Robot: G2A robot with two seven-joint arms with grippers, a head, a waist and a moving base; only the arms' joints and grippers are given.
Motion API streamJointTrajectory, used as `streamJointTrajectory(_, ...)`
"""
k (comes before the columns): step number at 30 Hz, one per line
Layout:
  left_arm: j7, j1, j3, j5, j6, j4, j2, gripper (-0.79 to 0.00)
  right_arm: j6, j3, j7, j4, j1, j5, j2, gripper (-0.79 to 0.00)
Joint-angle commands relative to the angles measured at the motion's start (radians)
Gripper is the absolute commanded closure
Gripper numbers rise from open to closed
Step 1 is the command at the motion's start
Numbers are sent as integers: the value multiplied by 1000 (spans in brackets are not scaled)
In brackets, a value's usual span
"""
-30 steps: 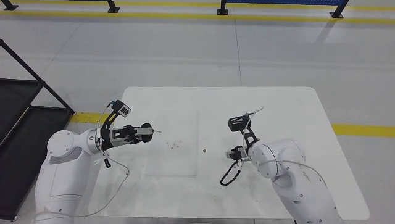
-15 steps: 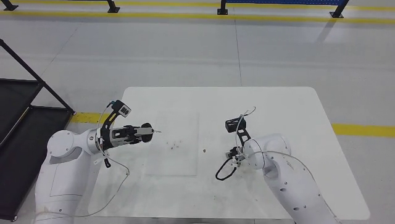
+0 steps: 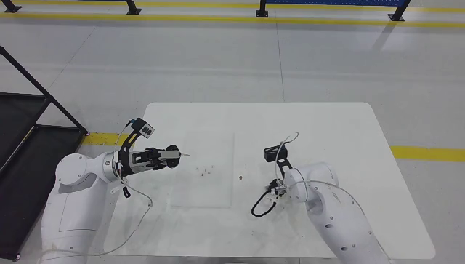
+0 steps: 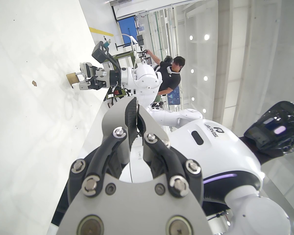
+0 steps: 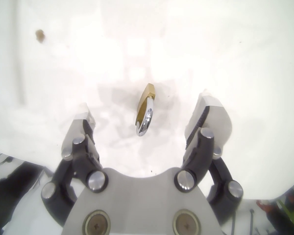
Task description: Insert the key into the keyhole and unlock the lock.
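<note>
A small brass padlock (image 5: 144, 101) with a silver shackle stands on edge on the white table (image 5: 210, 37). My right gripper (image 5: 147, 110) is open, with one finger on each side of the padlock and a gap on both sides. From the left wrist view the padlock (image 4: 71, 77) sits at the tips of the right gripper (image 4: 80, 77). My left gripper (image 4: 134, 110) is shut on the thin key (image 4: 137, 113), seen edge-on. In the top view the left gripper (image 3: 174, 153) hovers over the table's left part, and the key (image 3: 184, 153) points toward the right gripper (image 3: 272, 185).
A brown spot (image 5: 40, 35) marks the table between the two arms, with tiny dark specks (image 3: 205, 168) near the middle. A black cart (image 3: 22, 140) stands beside the table's left side. The table's front edge runs close under both arms.
The right arm has come down and turned a little, bringing its gripper around the padlock. The left arm with the key has not moved.
</note>
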Motion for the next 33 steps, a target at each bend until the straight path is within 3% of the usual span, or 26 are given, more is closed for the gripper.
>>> streamJointTrajectory(1,0,0,0,0,0,0,0,0,0,-2,0,11,5,3,-2,-372)
streamJointTrajectory(22,0,0,0,0,0,0,0,0,0,9,0,60,7,-16,-25,-246)
streamJointTrajectory(25,0,0,0,0,0,0,0,0,0,10,0,64,5,-20,-26,-114)
streamJointTrajectory(26,0,0,0,0,0,0,0,0,0,12,0,66,4,-19,-27,0)
streamJointTrajectory(33,0,0,0,0,0,0,0,0,0,31,0,78,5,27,-28,0)
